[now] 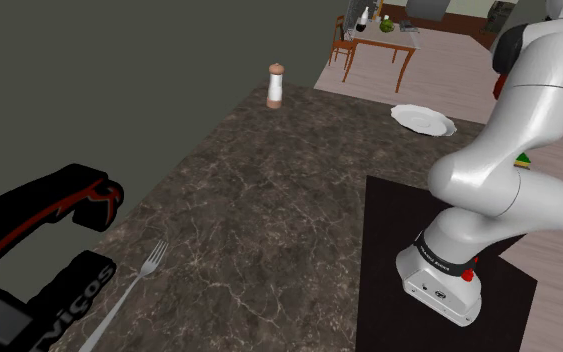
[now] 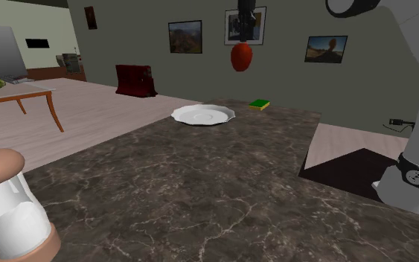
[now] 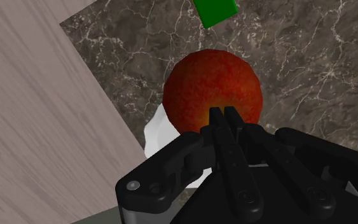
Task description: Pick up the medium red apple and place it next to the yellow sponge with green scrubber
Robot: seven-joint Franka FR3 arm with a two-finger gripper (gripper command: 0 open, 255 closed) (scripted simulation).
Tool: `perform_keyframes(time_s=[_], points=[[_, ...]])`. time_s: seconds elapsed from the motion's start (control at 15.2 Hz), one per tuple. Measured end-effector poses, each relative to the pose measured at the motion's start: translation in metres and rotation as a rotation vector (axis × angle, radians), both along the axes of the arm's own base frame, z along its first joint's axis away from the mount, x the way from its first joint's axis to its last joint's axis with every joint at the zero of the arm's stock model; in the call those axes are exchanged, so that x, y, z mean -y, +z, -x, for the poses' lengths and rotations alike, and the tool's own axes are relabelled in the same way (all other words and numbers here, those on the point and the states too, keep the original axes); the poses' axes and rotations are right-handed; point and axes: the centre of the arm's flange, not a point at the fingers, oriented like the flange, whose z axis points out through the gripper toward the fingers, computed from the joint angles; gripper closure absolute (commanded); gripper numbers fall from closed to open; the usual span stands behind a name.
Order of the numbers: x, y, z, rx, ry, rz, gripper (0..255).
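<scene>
Up above the bench (image 2: 200, 193), the tool (image 2: 242, 36) is clamped on the red apple (image 2: 241, 56), which hangs just beneath it in the air. Below lie the white plate (image 2: 202, 115) and, near it, the green-topped yellow sponge (image 2: 259, 104).

Gripper (image 3: 224, 116): fingers nearly together, clasping the apple (image 3: 212, 79)
Apple: red, overlapping a white plate (image 3: 156, 132)
Sponge (image 3: 215, 11): green, beyond the apple

Sponge (image 3: 215, 11) cut off by frame edge, plate (image 3: 155, 133) mostly behind apple (image 3: 212, 86)
</scene>
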Motion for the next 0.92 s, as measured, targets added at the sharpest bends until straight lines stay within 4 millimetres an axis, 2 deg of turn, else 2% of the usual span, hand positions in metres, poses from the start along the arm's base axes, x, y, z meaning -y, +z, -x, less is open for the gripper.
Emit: perform_keyframes(time_s=[0.92], points=[[0.003, -0.072, 0.000, 0.001, 0.001, 0.001, 255]])
